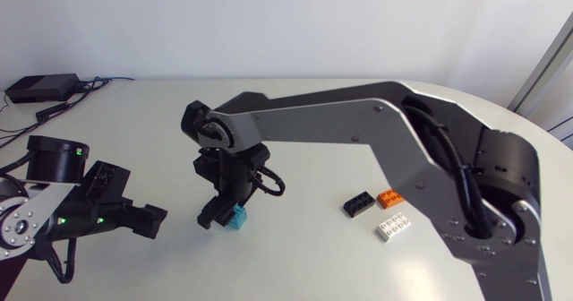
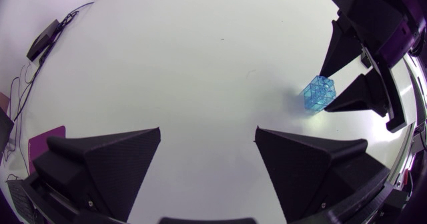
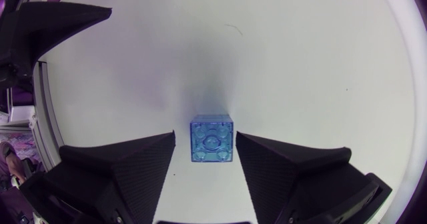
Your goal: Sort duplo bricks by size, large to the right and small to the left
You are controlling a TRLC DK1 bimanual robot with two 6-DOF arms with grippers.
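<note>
White tabletop [image 1: 313, 104] — blue brick [image 3: 212, 139] between the right jaws, well inside its edges

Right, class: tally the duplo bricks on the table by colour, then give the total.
blue brick: 1
black brick: 1
orange brick: 1
white brick: 1
Total: 4
</note>
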